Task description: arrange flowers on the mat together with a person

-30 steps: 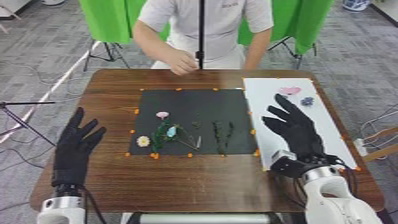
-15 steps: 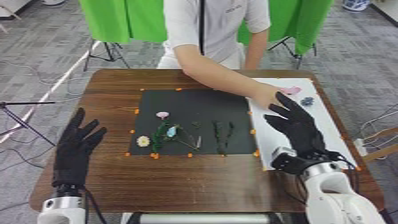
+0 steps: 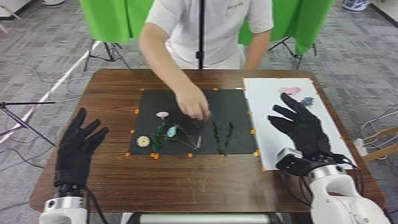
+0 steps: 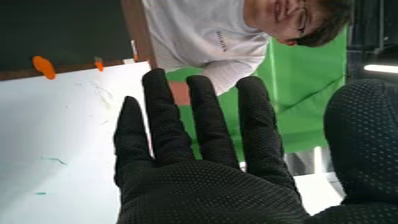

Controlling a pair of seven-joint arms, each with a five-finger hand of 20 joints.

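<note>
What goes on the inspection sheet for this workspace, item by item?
Surface: brown wooden table, dark mat, white sheet.
Job's things: daisy, pale pink flower and green stems on mat; pink flower on sheet; person's hand over mat.
Clutter: nothing seen.
Hands: left hand and right hand open, empty.
Cables: dark cables at right wrist.
Surroundings: green backdrop, grey floor.

In the head view, we cannot determine whether the person's hand (image 3: 191,101) holds anything; its fingertips are blurred. The right hand (image 3: 307,136) hides part of the white sheet (image 3: 266,86). In the right wrist view, we find its thumb (image 4: 362,135) cropped by the edge.
</note>
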